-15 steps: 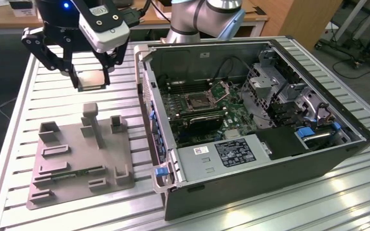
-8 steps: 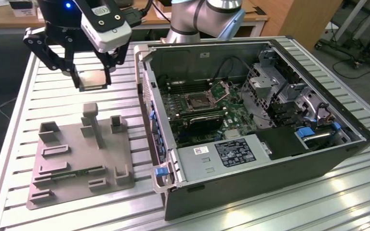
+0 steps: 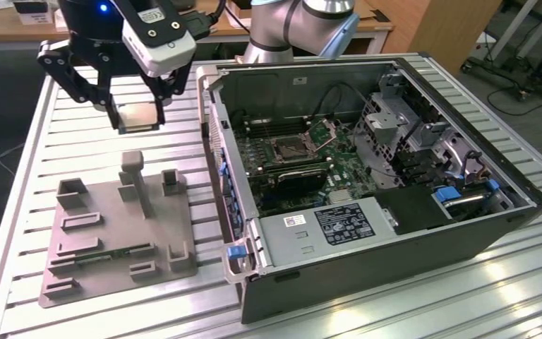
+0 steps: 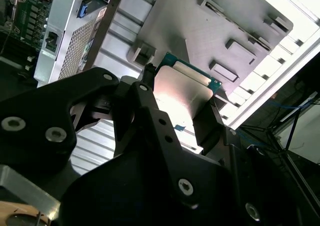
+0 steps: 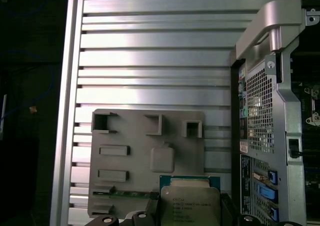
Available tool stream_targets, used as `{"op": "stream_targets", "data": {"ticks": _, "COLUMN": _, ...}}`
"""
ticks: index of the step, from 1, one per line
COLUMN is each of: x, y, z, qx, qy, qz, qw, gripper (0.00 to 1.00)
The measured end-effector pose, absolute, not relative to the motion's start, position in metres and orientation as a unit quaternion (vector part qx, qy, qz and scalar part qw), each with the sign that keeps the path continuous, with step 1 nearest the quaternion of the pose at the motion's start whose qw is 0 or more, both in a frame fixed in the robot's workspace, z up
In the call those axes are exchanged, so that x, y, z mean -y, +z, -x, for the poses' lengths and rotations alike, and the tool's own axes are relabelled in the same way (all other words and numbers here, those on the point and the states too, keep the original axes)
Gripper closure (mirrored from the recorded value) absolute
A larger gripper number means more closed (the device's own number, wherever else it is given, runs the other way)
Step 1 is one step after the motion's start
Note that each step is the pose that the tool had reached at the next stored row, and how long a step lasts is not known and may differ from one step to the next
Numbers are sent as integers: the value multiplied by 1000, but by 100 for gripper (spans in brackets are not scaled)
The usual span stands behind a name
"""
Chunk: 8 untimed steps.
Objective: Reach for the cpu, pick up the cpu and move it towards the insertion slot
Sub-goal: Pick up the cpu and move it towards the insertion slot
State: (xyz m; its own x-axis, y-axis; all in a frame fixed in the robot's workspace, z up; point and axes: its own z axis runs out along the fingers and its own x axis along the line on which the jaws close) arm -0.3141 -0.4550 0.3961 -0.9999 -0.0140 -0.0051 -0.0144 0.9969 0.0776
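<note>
Table (image 3: 73, 138): slatted aluminium top that carries everything else.
Computer case (image 3: 346, 279): lies on its side with the panel off, on the exterior view's right half of the table.
Arm (image 3: 299, 28): grey and blue, rising behind the case's far wall.
Motherboard (image 3: 346, 176): green, flat on the floor of the case.
Grey plate (image 3: 111, 233): moulded holder with pockets and upright posts, just beside the case on the exterior view's left. It also shows in the first wrist view (image 5: 130, 161).
Gripper (image 3: 139, 116): black, 2 fingers closed in on opposite edges of the cpu, gripping it. It hangs high above the grey plate.
Insertion slot (image 3: 290, 150): square metal frame with a dark centre on the motherboard. Its silver retention plate (image 3: 326, 131) is tilted up, and nothing sits in the socket.
Cpu (image 3: 140, 115): clamped between the fingers, apart from the grey plate and well apart from the slot. The first wrist view shows its shiny lid with a green rim (image 5: 190, 206).
Green strip (image 5: 130, 193): thin board lying in a pocket of the plate.
</note>
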Motion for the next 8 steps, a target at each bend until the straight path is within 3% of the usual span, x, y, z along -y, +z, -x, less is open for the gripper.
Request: {"op": "stream_targets", "data": {"ticks": 8, "x": 455, "y": 396, "z": 312, "qx": -999, "qy": 39, "qz": 7, "qw": 2, "gripper": 45}}
